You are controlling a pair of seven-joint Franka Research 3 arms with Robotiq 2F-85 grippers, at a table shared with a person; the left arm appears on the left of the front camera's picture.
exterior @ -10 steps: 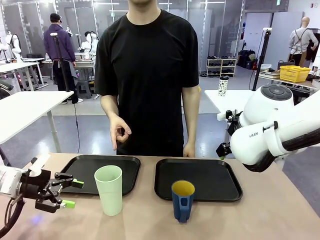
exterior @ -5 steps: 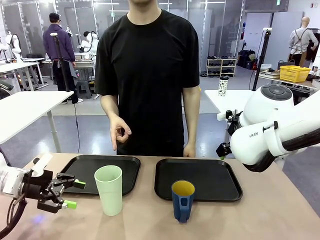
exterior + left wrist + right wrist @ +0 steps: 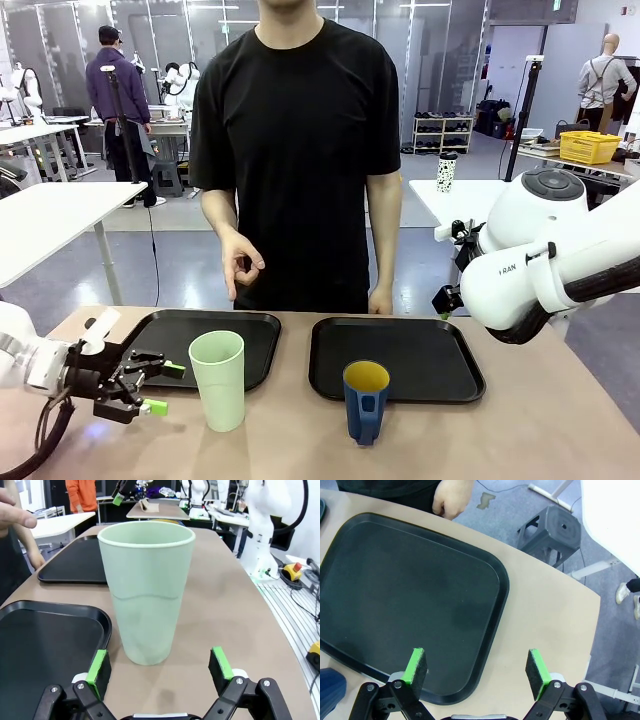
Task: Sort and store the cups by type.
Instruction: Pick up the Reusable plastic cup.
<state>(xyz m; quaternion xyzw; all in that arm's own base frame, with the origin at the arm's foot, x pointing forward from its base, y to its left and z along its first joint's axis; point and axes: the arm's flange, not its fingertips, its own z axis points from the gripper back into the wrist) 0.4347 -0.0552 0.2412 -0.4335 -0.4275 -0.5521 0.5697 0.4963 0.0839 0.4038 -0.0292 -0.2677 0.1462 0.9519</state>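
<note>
**Item 1: pale green tumbler point(image 3: 217, 380), one.** It stood upright on the table point(image 3: 540, 430), just in front of the left tray point(image 3: 170, 340). It looked like plastic, so it was judged light, slightly yielding in the wall, smooth and tapered. A hard pinch might squeeze it upward and out. Best hold: across the middle of the wall, one pad on each side.

**Item 2: dark blue mug point(image 3: 366, 400), yellow inside, one.** It stood upright on the table by the near rim of the right tray point(image 3: 440, 385), with its handle toward the robot. It was judged heavier, rigid and possibly breakable. Take it across the body, or by the handle.

**Grippers, two.**
- The left gripper point(image 3: 165, 388) was low beside the tumbler, jaws spread wide and empty. The tumbler was lined up between the pads but ahead of them, not touching.
- The right gripper point(image 3: 476, 666) was likewise wide open and empty, above the right tray.

**Trays, two** – black, nothing in either.

**Person, one,** at the far side. One hand point(image 3: 240, 265) was raised loosely and the other point(image 3: 378, 300) was at the table's edge.
</note>
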